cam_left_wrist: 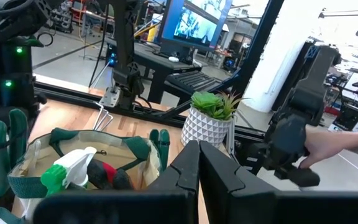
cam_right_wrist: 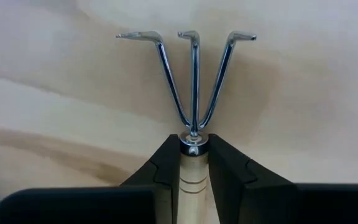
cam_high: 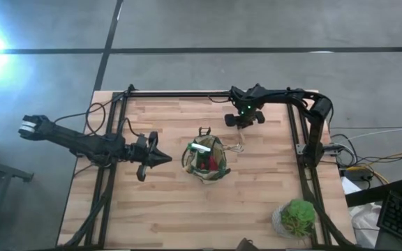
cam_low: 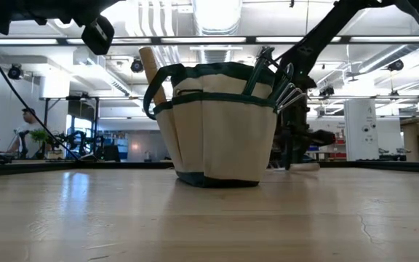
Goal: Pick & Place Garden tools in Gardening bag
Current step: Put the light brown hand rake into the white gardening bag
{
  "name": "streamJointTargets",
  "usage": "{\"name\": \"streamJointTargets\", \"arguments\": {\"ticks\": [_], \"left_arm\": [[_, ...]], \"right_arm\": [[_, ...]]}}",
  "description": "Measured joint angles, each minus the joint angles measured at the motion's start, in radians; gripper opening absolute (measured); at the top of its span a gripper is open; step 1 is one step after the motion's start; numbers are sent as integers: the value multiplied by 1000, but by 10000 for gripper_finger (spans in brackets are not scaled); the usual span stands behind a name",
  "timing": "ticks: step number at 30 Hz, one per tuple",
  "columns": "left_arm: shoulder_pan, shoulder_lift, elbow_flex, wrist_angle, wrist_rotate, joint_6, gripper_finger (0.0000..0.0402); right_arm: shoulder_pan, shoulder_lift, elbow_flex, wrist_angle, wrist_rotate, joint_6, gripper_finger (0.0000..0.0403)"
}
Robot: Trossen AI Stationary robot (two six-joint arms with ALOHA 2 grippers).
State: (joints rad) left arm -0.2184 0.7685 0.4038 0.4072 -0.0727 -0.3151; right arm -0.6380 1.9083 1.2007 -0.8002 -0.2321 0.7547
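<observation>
The wooden-handled fork (cam_right_wrist: 194,93) lies flat on the tabletop (cam_high: 257,202) toward the far right part of the boards, and the right hand (cam_right_wrist: 194,163) stands directly over it, its two fingers (cam_right_wrist: 166,163) pressed against either side of the pale handle just behind the metal collar, so it reads as closed on the fork. From the right wrist view the fork's long axis runs straight out ahead of the hand, three bent tines fanning away from the collar and the handle passing back between the fingers; whether the fork is off the wood yet cannot be told. The coming move turns on one relation: the gardening bag (cam_high: 207,160) sits near the middle of the tabletop, nearer the front edge than the right hand (cam_high: 245,118) and over toward the left arm, so the carry should run that way, tines or handle tipped down into the open mouth. The right hand is the nearer one to the fork by far; the left hand (cam_high: 160,159) hangs just beside the bag on its other side, fingers (cam_left_wrist: 185,171) shut together and holding nothing. By count: one fork under the right hand, one bag, and in it one green spray bottle (cam_left_wrist: 67,173) with a white top, something red beside that, and several handles standing at the rim (too crowded to number surely). One potted plant (cam_high: 297,217) stands at the near right corner, well apart.
</observation>
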Motion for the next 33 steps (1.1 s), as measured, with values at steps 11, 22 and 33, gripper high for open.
{"name": "streamJointTargets", "arguments": {"ticks": [11, 22, 33], "left_arm": [[0, 0, 0, 0, 0, 0, 12], [0, 0, 0, 0, -1, 0, 12], [0, 0, 0, 0, -5, 0, 12]], "right_arm": [[-9, -104, 19, -30, -7, -37, 50], [-10, -195, 19, -35, -4, -77, 50], [-6, -401, 21, -4, 60, -111, 50]]}}
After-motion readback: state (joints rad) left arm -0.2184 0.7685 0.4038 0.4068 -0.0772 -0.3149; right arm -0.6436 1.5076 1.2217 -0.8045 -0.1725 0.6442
